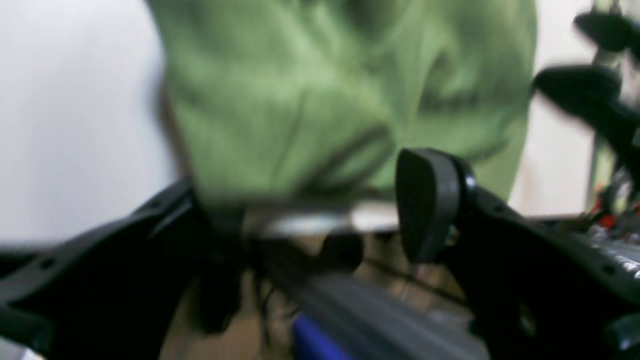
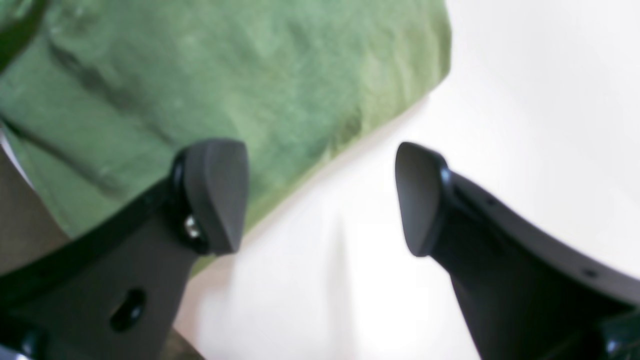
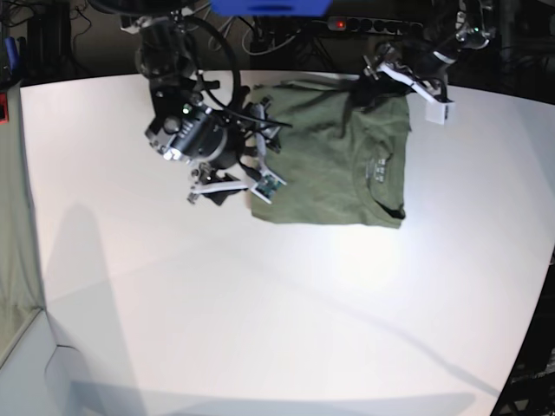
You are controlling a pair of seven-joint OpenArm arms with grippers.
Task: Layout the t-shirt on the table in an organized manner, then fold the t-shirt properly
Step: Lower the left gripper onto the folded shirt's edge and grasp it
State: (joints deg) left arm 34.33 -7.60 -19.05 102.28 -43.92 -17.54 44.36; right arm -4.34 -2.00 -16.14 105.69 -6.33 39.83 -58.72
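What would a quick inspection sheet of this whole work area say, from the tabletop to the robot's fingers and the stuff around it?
Surface: white table, bare apart from the shirt.
Job's things: olive-green t-shirt lying folded into a rough rectangle near the far edge, pale neck label showing.
Clutter: nothing seen on the table.
Grippers: left gripper and right gripper both have fingers apart, holding nothing, each at a shirt edge.
Cables: black cables loop around the right arm; more lie behind the table.
Surroundings: dark background, power strip with red light, greenish-grey cloth strip at the side.
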